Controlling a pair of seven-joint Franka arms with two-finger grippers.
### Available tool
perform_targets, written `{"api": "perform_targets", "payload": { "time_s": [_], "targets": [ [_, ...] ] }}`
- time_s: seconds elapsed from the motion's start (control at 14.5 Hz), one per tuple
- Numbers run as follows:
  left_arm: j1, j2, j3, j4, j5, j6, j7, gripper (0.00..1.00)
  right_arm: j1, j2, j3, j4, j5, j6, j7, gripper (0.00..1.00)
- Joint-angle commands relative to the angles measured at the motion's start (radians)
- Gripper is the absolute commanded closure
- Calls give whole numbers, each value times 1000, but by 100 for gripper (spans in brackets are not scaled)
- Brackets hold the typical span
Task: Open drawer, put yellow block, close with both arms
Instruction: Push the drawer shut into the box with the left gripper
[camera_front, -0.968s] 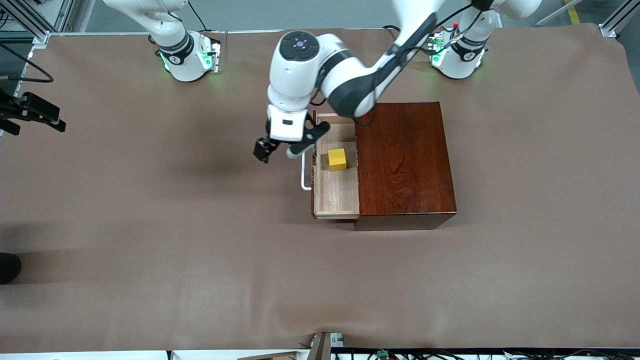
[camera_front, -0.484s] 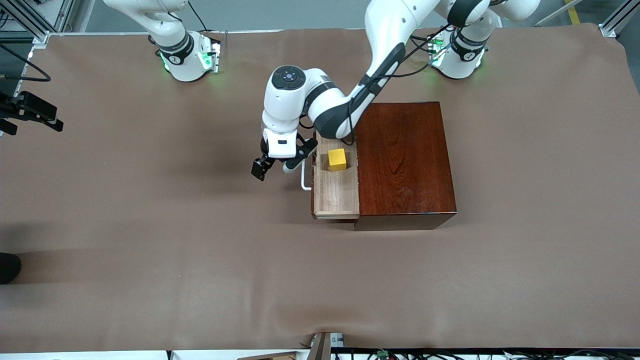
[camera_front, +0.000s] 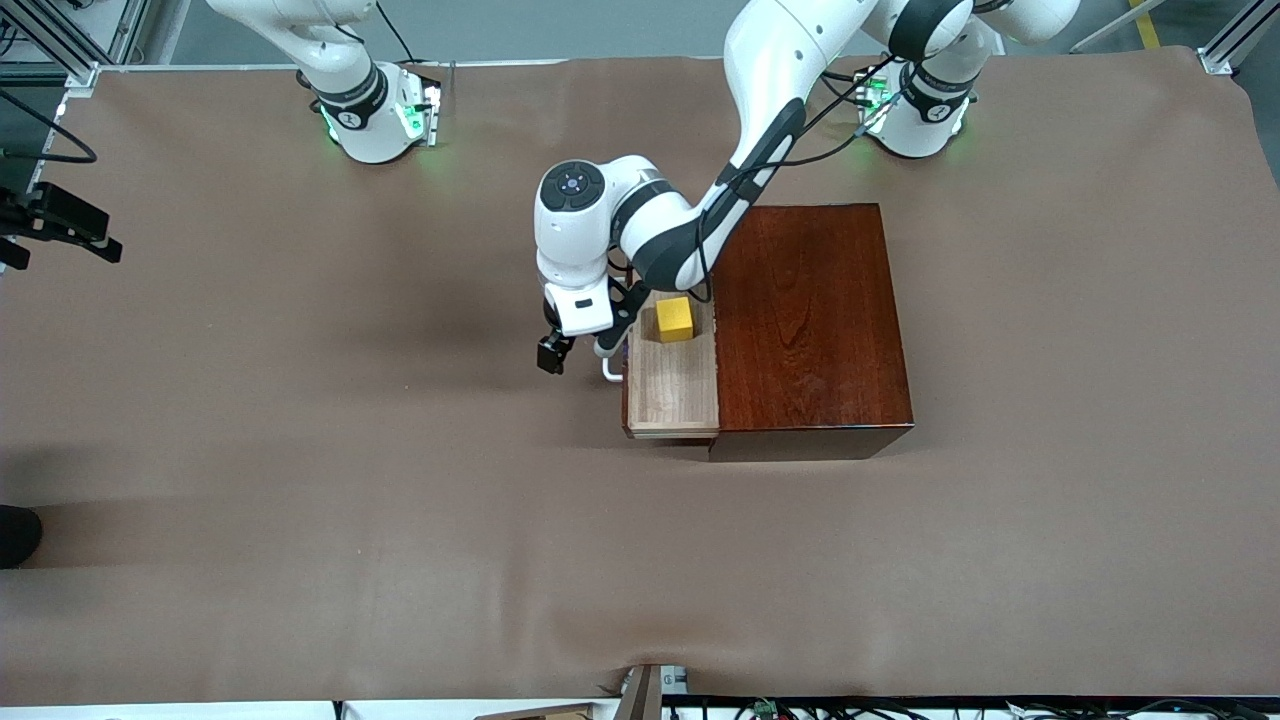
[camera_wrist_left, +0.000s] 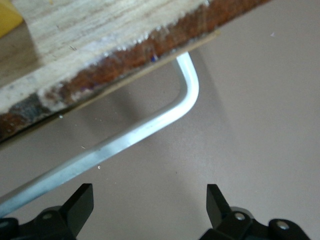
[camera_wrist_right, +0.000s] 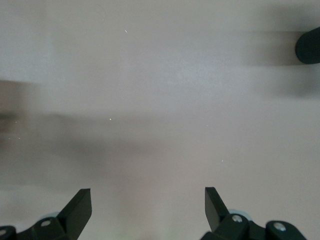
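Observation:
The drawer stands pulled out of the dark reddish-brown box, toward the right arm's end of the table. The yellow block lies in it, and a corner of the yellow block shows in the left wrist view. My left gripper is low in front of the drawer, right by the white bar handle. Its fingers are open with nothing between them. In the left wrist view the handle runs just past the left gripper. My right gripper hangs open over bare brown cloth.
The brown cloth covers the whole table. My black right gripper juts in at the right arm's end. A dark round object shows in the right wrist view. The right arm's base stands at the table's back edge.
The left arm has come down, and its open gripper has slid along the drawer's front toward the front camera, up to the handle. Drawer and block have not moved.

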Motion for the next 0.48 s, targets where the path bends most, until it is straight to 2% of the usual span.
{"api": "perform_targets", "payload": {
  "time_s": [0.0, 0.41],
  "targets": [
    [-16, 10, 20, 39, -3, -65, -20, 0, -27, -12, 17, -12, -21, -18, -11, 0],
    [-5, -1, 26, 31, 4, -220, -18, 0, -23, -12, 20, -3, -20, -26, -4, 0]
  ]
}}
